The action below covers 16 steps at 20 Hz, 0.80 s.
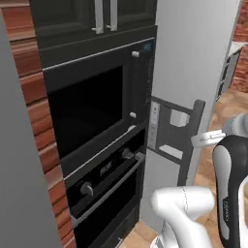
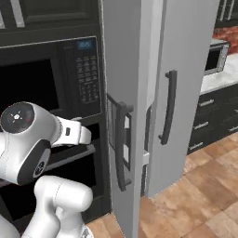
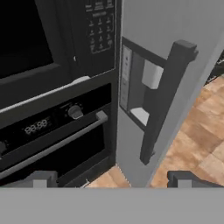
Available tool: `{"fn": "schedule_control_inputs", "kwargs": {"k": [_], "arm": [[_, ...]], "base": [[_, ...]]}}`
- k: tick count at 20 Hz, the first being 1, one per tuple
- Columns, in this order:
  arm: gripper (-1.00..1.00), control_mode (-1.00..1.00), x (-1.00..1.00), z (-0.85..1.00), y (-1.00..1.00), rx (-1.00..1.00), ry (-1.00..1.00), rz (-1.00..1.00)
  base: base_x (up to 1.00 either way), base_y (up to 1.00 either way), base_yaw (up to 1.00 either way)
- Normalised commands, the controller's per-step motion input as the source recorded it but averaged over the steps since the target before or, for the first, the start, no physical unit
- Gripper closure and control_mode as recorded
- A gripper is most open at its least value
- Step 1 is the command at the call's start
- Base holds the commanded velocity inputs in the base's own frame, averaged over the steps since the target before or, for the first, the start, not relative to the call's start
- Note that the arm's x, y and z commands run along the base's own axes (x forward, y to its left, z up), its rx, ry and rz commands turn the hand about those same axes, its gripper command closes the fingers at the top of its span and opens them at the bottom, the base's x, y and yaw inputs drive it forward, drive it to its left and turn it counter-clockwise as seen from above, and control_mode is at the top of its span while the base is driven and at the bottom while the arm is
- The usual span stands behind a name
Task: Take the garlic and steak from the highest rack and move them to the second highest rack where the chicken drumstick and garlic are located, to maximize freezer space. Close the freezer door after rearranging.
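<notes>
Left of the pincer [image 3: 112, 179]: oven [image 3: 52, 135] with bar handle and a lit, readable display; microwave [image 3: 48, 39] above, keypad lettering too blurred to read. Ahead and right: freezer door [image 3: 175, 48], partly open, dark vertical handle [image 3: 164, 100] well apart from the fingers [image 3: 41, 179]. Fingers spread apart, empty. Best approach, judged: centre on the handle, close around it, pull along the door's arc.

Surface finishes at the freezer front.
Freezer door [image 2: 125, 69]: smooth matt grey; handle [image 3: 164, 100]: dark matt; oven [image 1: 104, 169]: glossy black; floor [image 2: 204, 186]: wood-look tiles.
</notes>
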Motion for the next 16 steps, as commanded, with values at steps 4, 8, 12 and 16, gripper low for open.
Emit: {"fn": "schedule_control_inputs", "kwargs": {"k": [4, 8, 12, 16], "arm": [[-1.00, 1.00, 0.00, 0.00, 0.00, 0.00, 0.00, 0.00], [-1.00, 1.00, 0.00, 0.00, 0.00, 0.00, 0.00, 0.00], [-1.00, 1.00, 0.00, 0.00, 0.00, 0.00, 0.00, 0.00], [-1.00, 1.00, 0.00, 0.00, 0.00, 0.00, 0.00, 0.00]], "base": [[0.33, 0.53, -0.51], [0.24, 0.49, -0.39], [0.15, 0.45, -0.30], [0.25, 0.46, -0.27]]}}
